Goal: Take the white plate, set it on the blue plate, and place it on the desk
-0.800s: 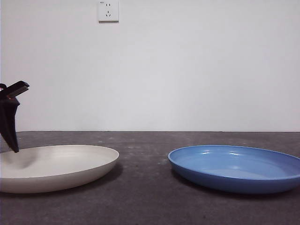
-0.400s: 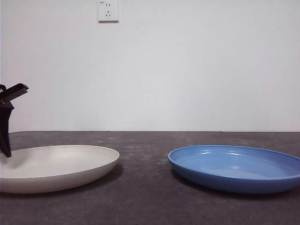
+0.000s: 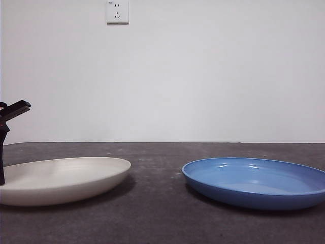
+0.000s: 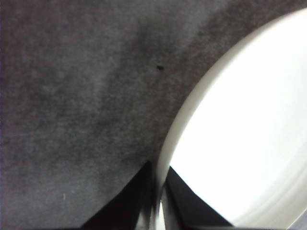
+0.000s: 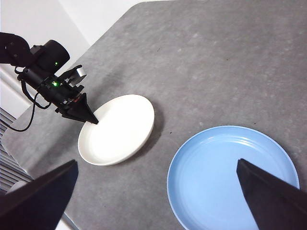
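The white plate lies on the desk at the left, its right rim slightly raised. My left gripper is at the plate's left edge. In the left wrist view its jaws are shut on the rim of the white plate, with the left gripper pinching it. The blue plate rests flat at the right, apart from the white one. My right gripper hangs high above with its jaws wide open, looking down on the white plate, the blue plate and the left gripper.
A wall socket sits on the white wall behind. The left arm's body reaches in over the desk's edge beside the white plate. A strip of bare desk separates the two plates.
The left gripper's visible jaw has slid left and down from inside the white plate to its rim. The plate's right edge has risen a little.
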Controlling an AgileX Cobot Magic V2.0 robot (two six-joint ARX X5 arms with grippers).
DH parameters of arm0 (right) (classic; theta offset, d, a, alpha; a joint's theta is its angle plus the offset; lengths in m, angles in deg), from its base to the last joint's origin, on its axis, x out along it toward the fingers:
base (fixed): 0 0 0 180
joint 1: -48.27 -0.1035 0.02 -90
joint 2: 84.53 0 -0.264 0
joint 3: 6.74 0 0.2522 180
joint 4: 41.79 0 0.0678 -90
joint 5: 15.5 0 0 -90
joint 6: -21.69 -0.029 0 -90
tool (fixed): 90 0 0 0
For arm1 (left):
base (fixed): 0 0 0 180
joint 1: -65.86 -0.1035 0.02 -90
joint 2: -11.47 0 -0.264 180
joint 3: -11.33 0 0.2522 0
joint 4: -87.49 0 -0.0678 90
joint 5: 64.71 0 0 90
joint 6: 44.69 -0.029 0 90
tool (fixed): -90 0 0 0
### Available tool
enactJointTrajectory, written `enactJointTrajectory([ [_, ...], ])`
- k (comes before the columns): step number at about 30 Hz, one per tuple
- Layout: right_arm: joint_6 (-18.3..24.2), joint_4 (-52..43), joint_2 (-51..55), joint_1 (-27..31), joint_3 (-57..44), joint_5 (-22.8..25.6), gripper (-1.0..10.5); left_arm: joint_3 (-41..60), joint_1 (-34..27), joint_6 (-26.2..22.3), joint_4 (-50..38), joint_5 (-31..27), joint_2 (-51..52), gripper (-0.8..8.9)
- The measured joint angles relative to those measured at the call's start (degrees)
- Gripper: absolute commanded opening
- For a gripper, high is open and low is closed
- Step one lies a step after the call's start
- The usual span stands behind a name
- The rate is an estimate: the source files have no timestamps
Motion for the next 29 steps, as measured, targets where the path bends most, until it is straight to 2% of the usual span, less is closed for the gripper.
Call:
enactJointTrajectory([
  [10, -0.02, 0.0, 0.0, 0.0, 0.0, -0.09, 6.7, -0.2, 0.0, -0.37, 0.44, 0.04, 0.61, 0.05],
  [17, -0.02, 1.33, 0.04, 0.0, 0.59, 0.74, 6.7, -2.49, 1.09, 0.63, 4.46, 0.37, 7.39, 0.07],
  [23, 0.04, 5.05, 0.04, 0.0, 5.01, 1.75, 6.7, -5.05, 7.06, 2.86, 7.72, 0.61, 12.15, 0.08],
  [29, 1.11, 11.69, 0.33, 0.0, 9.31, 5.88, 6.7, -10.4, 15.19, 5.75, 8.31, 0.66, 12.44, 0.09],
])
